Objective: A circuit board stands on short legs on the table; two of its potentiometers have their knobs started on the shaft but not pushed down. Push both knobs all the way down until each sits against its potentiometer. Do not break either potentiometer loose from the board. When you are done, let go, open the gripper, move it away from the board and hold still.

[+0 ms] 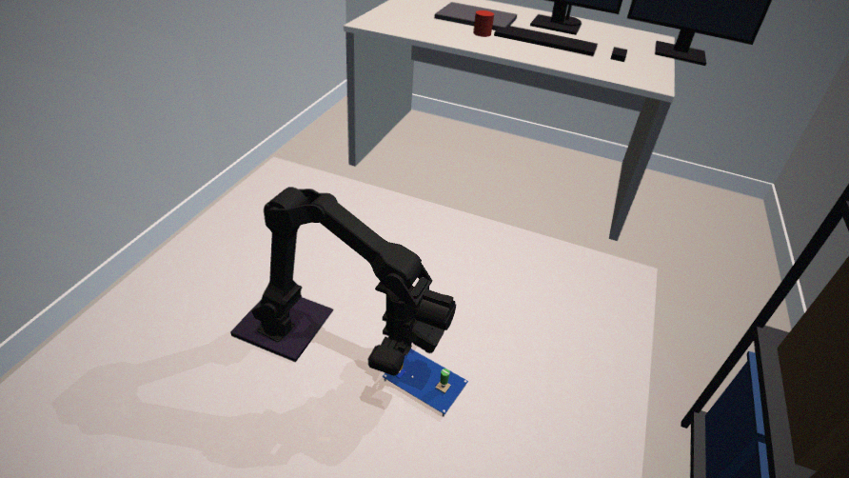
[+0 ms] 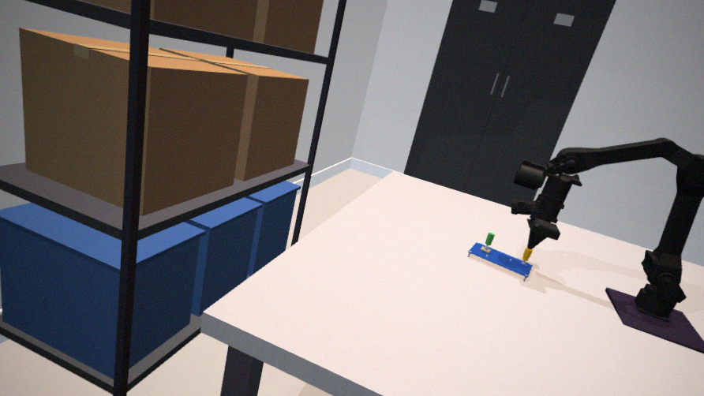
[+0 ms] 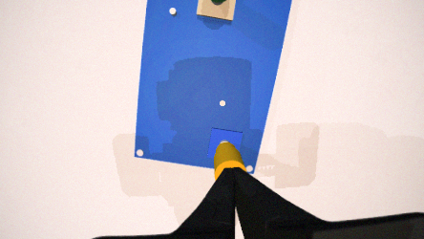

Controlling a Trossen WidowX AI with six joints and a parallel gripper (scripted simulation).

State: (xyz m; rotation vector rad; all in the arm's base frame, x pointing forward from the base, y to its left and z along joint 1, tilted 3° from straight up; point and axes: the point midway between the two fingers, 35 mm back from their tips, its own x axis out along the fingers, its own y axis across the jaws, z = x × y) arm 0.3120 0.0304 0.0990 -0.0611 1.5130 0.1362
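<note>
The blue circuit board [image 1: 423,386] [image 2: 502,256] [image 3: 201,86] stands on the white table. A yellow knob [image 2: 526,254] [image 3: 226,155] sits on a blue potentiometer [image 3: 234,136] at the board's end nearest the arm. My gripper [image 1: 386,362] [image 2: 533,244] [image 3: 231,174] is shut, and its closed fingertips rest on top of the yellow knob, holding nothing. In the top view the gripper hides this knob. A green knob [image 1: 444,376] [image 2: 490,238] [image 3: 219,2] stands raised on a beige potentiometer [image 3: 216,10] at the board's far end.
The arm's base stands on a dark purple plate [image 1: 308,324] [image 2: 679,334] beside the board. A shelf rack [image 2: 132,147] with cardboard boxes and blue bins stands beyond the table's edge. A desk [image 1: 517,59] with monitors stands far behind.
</note>
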